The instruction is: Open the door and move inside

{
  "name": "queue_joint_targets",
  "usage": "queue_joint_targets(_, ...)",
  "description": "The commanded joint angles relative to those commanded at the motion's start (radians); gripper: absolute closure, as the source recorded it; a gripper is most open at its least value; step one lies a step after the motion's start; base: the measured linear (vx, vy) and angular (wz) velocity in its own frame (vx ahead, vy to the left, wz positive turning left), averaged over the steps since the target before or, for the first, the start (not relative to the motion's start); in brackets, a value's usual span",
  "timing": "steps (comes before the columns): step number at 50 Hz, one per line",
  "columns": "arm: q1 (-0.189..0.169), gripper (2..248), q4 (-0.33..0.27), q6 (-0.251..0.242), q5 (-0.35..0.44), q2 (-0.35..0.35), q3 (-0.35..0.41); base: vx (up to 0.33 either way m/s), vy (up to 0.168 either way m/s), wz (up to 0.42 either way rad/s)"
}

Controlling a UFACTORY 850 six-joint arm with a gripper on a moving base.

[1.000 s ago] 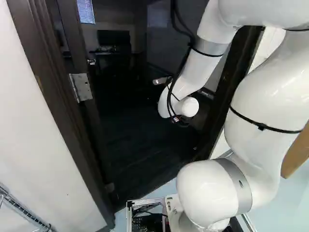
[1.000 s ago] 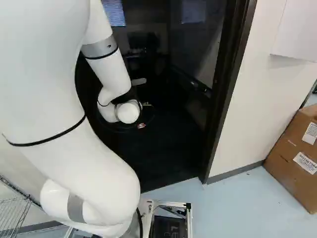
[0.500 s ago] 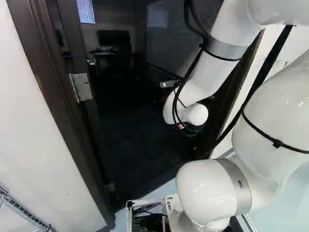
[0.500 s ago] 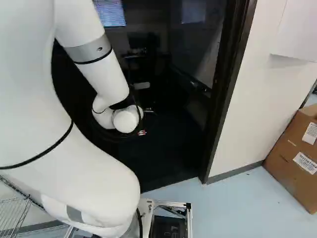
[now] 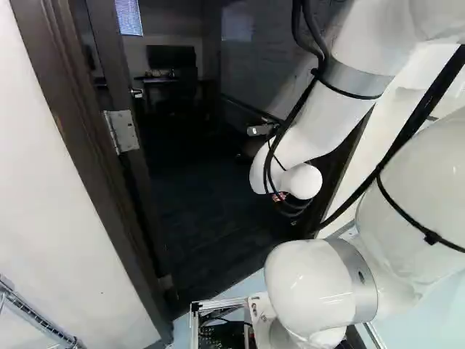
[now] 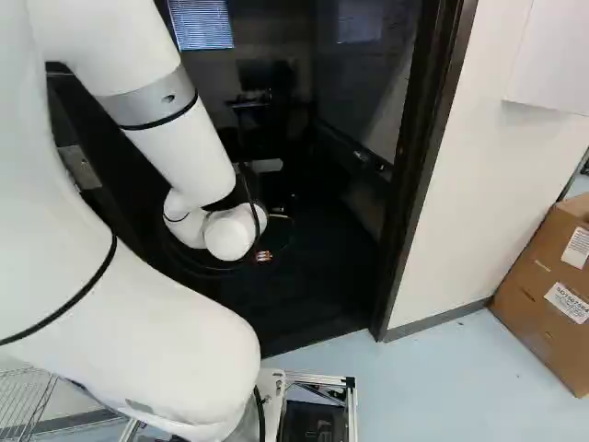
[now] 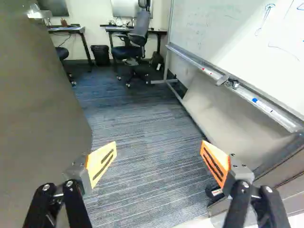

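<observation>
Door [image 7: 42,109] stands swung inward, a broad flat slab close beside one finger of the gripper [image 7: 159,145]; the whiteboard [image 7: 242,42] lies off beyond the other. Fingers spread wide, orange pads [image 7: 216,163] apart, nothing between them but a view of carpet [image 7: 137,128] ahead. Door's face runs forward, roughly along the way the gripper points, rather than across it. Left base view: hinge [image 5: 121,131] on the robot's left, so the leaf flanks the way in on that side; right base view has the opposite door jamb [image 6: 428,166] at the arm's [image 6: 179,147] right. Opening looks largely won; base frame [image 6: 317,379] sits short of the carpet. Judgement: next move is forward, no grip needed, wrist kept clear of the jamb. Risk: door drifting back against the arm.
</observation>
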Motion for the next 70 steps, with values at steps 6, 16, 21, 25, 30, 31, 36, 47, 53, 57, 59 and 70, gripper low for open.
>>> queue_joint_targets(6, 0.000, 3, 0.000, 0.000, 0.000, 0.000, 0.000, 0.000, 0.000, 0.000)
queue_joint_targets(16, 0.000, 3, 0.000, 0.000, 0.000, 0.000, 0.000, 0.000, 0.000, 0.000)
queue_joint_targets(21, 0.000, 3, 0.000, 0.000, 0.000, 0.000, 0.000, 0.000, 0.000, 0.000)
queue_joint_targets(25, 0.000, 3, 0.000, 0.000, 0.000, 0.000, 0.000, 0.046, 0.027, 0.018)
queue_joint_targets(30, 0.000, 3, 0.000, 0.000, 0.000, 0.000, 0.000, 0.085, 0.015, 0.001)
queue_joint_targets(31, 0.000, 3, 0.000, 0.000, 0.000, 0.000, 0.000, 0.088, -0.016, -0.036)
queue_joint_targets(36, 0.000, 3, 0.000, 0.000, 0.000, 0.000, 0.000, 0.070, 0.001, -0.009)
queue_joint_targets(47, 0.000, 3, 0.000, 0.000, 0.000, 0.000, 0.000, 0.085, 0.002, -0.008)
queue_joint_targets(53, 0.000, 3, 0.000, 0.000, 0.000, 0.000, 0.000, 0.119, 0.001, -0.004)
queue_joint_targets(57, 0.000, 3, 0.000, 0.000, 0.000, 0.000, 0.000, 0.170, -0.021, -0.010)
queue_joint_targets(59, 0.000, 3, 0.000, 0.000, 0.000, 0.000, 0.000, 0.165, -0.046, -0.017)
queue_joint_targets(70, 0.000, 3, 0.000, 0.000, 0.000, 0.000, 0.000, 0.159, -0.037, -0.014)
